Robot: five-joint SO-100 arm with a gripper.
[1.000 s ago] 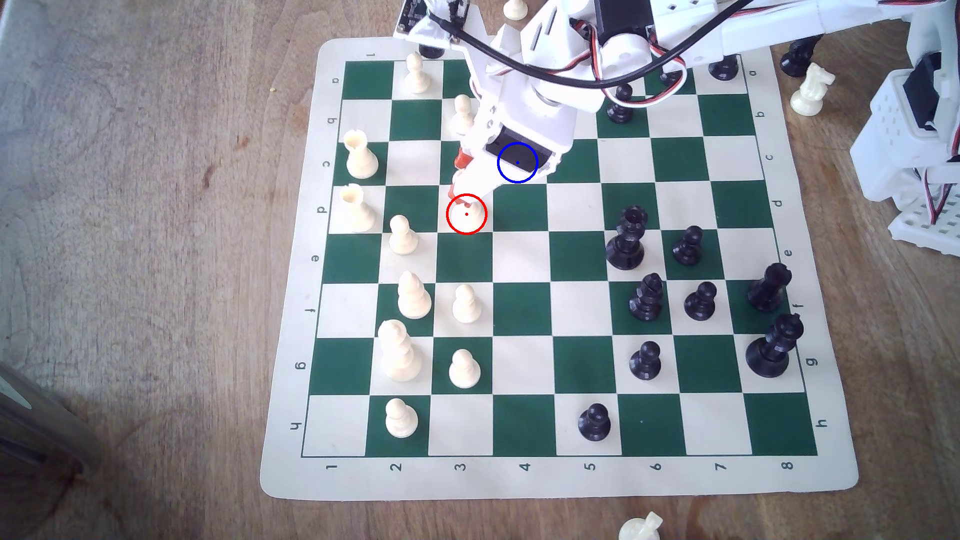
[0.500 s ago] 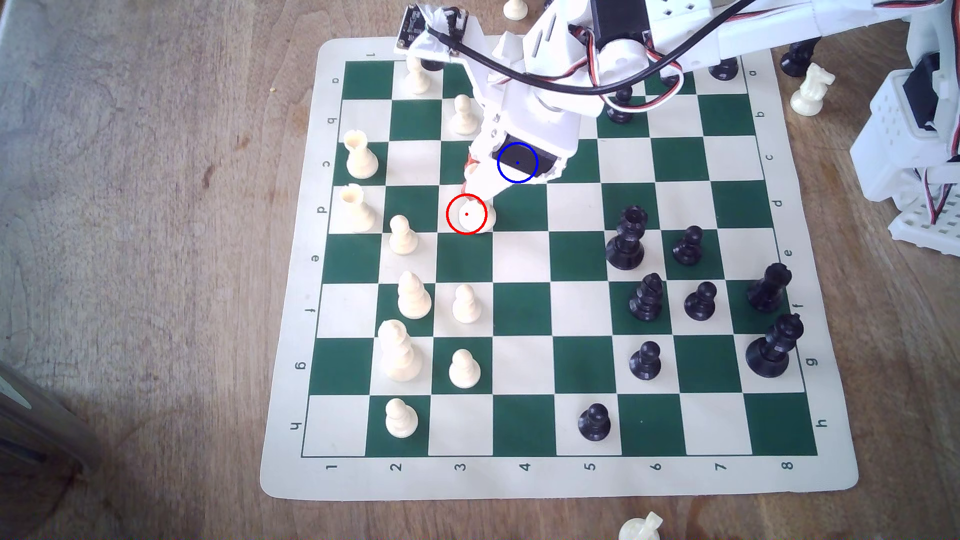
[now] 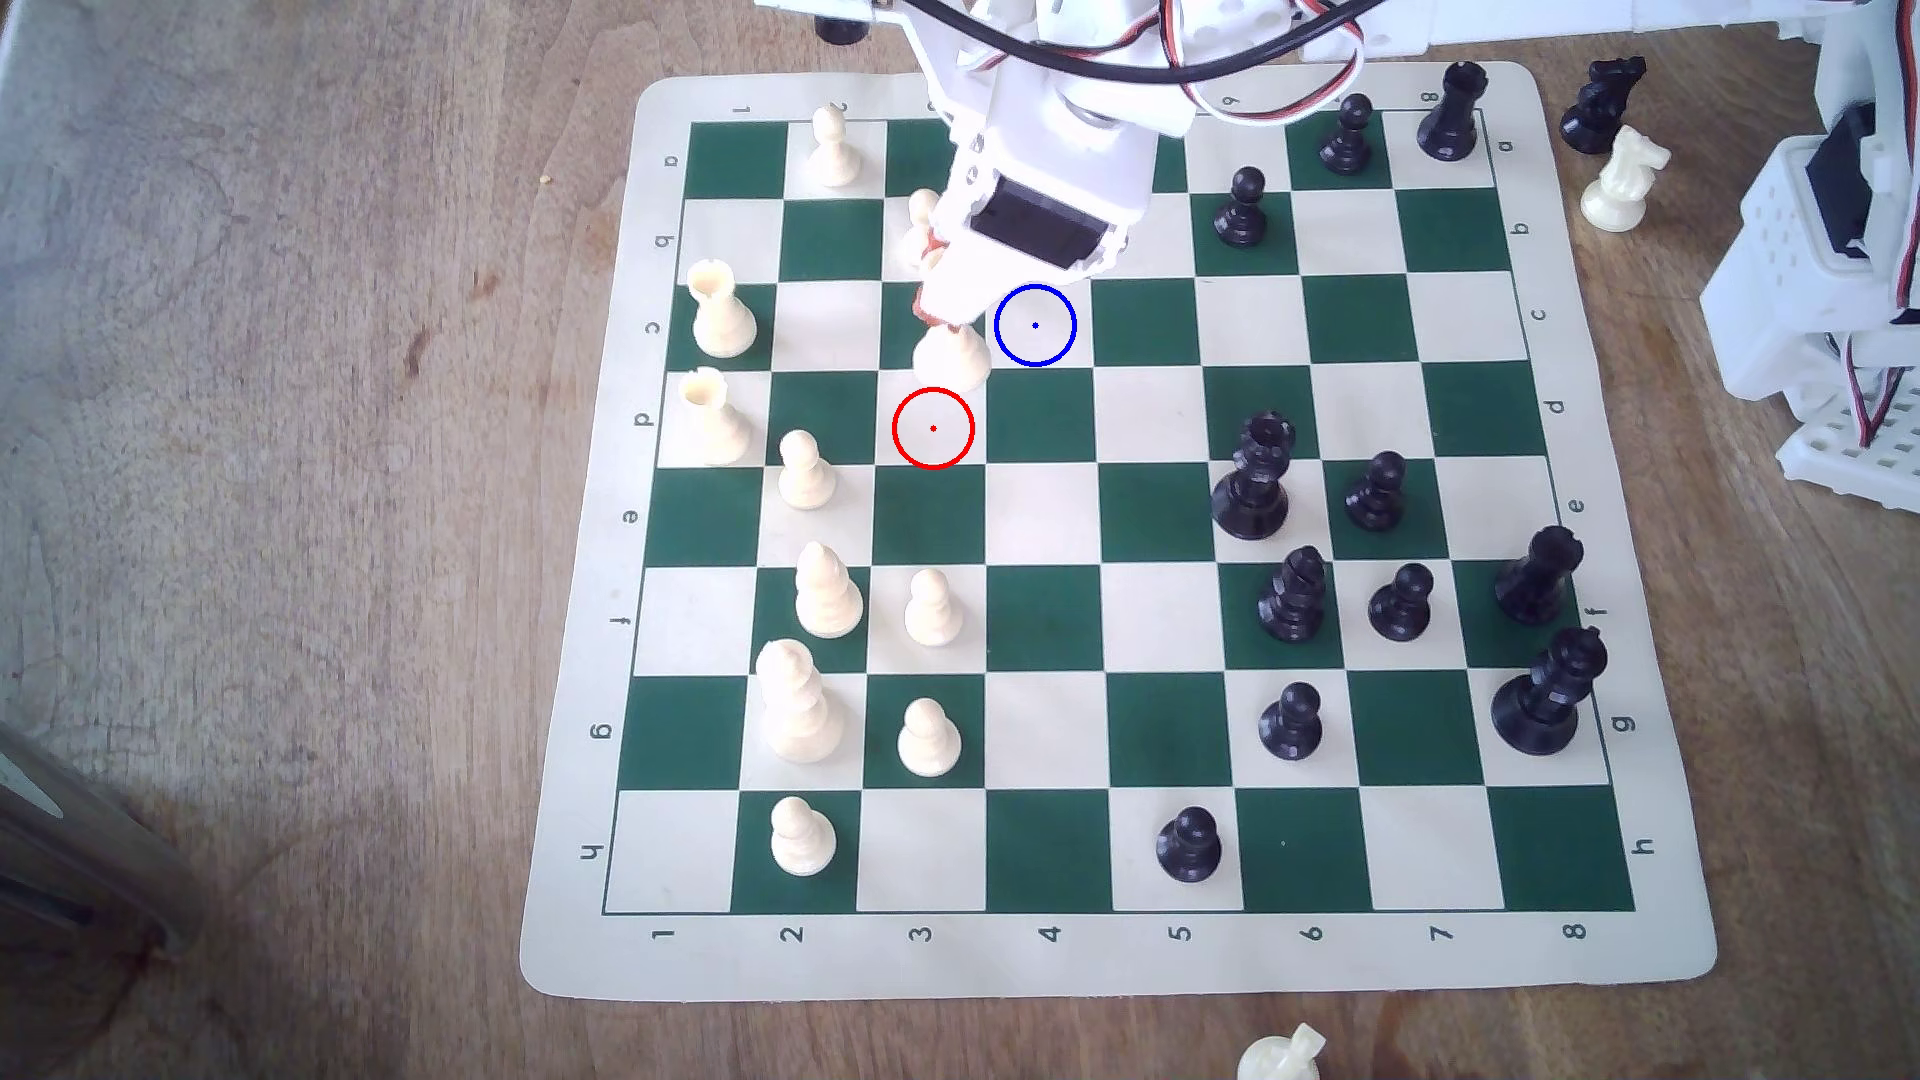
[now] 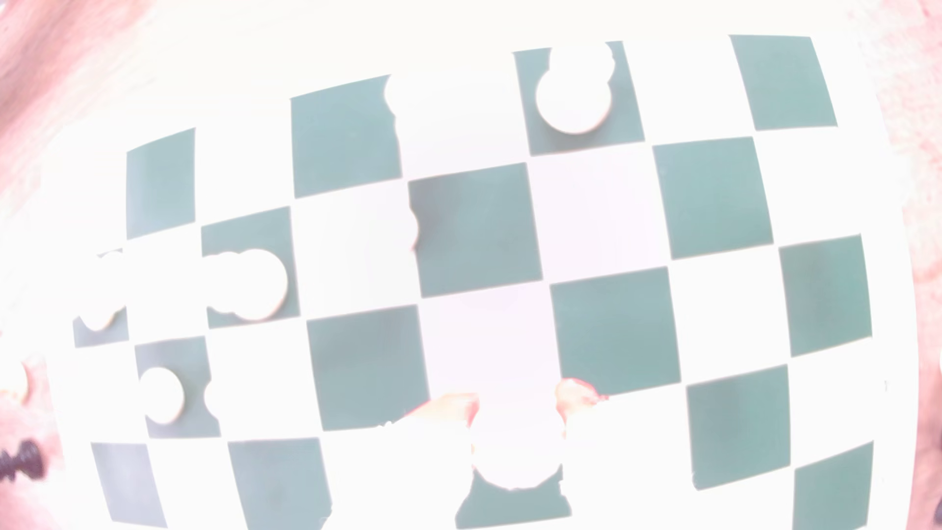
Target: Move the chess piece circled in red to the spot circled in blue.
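The cream-white chess piece (image 3: 951, 358) hangs lifted off the board, its wide round base showing and its top hidden by my gripper (image 3: 938, 312), which is shut on it. It sits between the red ring (image 3: 933, 428), whose cream square is bare, and the blue-ringed spot (image 3: 1035, 325), just to that spot's left in the exterior view. The blue-ringed spot is uncovered. In the washed-out wrist view the piece (image 4: 515, 456) is clamped between my orange-tipped fingers (image 4: 451, 407).
A cream pawn (image 3: 923, 213) stands right behind my gripper, and two cream rooks (image 3: 720, 312) stand at the exterior view's left. Black pieces (image 3: 1252, 478) fill the board's right side. Captured pieces (image 3: 1621, 177) lie off the mat beside the arm's base (image 3: 1829, 260).
My gripper closed on the piece at the red ring, lifted it and carried it toward the board's far side. The blue-ringed square, earlier covered by the gripper body, is now exposed.
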